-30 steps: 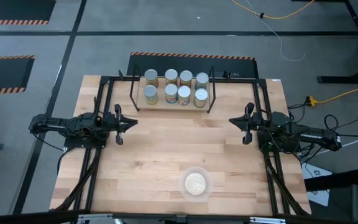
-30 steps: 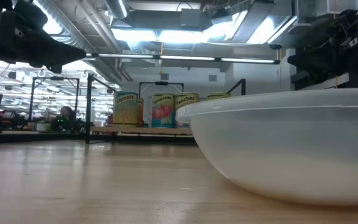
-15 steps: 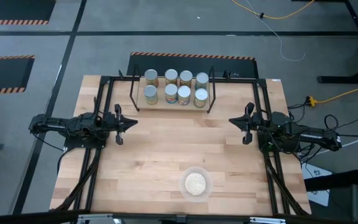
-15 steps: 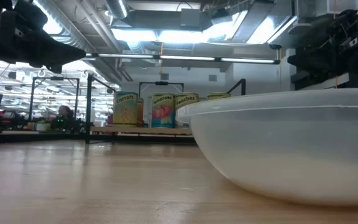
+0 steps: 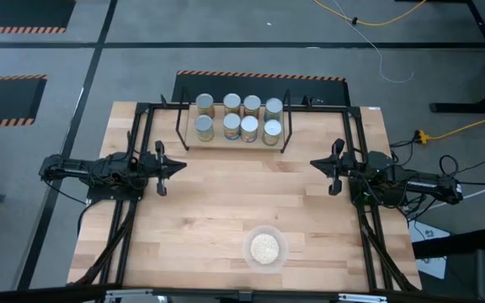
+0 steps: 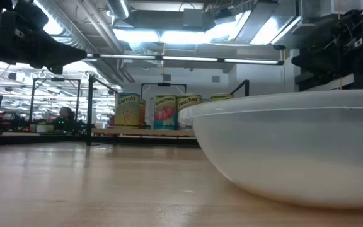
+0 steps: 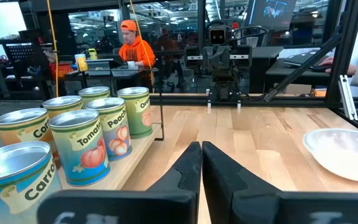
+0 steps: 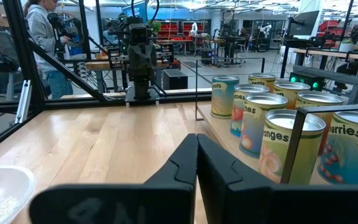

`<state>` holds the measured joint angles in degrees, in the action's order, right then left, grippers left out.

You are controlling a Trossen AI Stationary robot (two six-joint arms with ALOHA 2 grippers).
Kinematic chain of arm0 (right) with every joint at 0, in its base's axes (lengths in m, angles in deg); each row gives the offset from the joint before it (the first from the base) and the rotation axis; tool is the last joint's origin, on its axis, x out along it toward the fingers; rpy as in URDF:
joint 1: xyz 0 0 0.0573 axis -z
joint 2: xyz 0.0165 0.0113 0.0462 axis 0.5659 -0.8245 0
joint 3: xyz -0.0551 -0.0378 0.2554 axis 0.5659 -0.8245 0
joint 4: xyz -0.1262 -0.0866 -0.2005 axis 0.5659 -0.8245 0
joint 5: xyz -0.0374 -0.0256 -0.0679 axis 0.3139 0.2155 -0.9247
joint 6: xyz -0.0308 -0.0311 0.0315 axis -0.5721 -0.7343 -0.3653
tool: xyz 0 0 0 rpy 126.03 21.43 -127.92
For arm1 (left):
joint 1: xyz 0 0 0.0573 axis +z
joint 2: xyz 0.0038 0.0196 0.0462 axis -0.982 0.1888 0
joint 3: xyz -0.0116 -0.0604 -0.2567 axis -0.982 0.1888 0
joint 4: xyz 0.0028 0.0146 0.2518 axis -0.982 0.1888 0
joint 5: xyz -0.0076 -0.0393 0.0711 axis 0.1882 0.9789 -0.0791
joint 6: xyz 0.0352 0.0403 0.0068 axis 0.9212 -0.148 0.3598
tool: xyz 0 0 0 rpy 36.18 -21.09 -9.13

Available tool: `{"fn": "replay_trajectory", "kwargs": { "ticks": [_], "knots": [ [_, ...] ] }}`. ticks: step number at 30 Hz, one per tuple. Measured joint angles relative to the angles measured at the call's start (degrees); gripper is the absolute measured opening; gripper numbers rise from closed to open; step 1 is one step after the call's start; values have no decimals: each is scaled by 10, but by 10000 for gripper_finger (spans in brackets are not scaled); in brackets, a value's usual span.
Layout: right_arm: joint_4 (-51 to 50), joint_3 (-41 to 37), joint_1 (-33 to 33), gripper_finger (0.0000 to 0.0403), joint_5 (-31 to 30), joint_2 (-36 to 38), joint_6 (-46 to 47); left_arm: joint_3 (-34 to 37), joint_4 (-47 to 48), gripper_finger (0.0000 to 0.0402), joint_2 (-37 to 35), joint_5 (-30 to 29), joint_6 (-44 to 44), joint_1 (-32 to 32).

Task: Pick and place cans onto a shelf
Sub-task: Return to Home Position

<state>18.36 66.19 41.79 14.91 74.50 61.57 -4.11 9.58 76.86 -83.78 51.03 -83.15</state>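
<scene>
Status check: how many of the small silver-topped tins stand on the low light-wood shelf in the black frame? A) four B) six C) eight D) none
C: the high view shows eight silver-topped cans in two rows of four on the light-wood shelf; the left gripper and right gripper rest shut at the table sides.

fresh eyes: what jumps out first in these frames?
Eight cans stand packed in two rows of four on the shelf at the far edge of the table. A clear bowl of pale grains sits alone near the front edge and fills much of the low view. The left pincer and right pincer are shut and empty, one at each side, pointing inward.
</scene>
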Motion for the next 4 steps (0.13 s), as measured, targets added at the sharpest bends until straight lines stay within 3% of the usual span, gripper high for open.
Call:
{"fn": "replay_trajectory", "kwargs": {
  "ticks": [4],
  "knots": [
    [0, 0, 0, 12, 0, 0, 0, 0, 0, 17, 0, 0, 0, 0]
  ]
}}
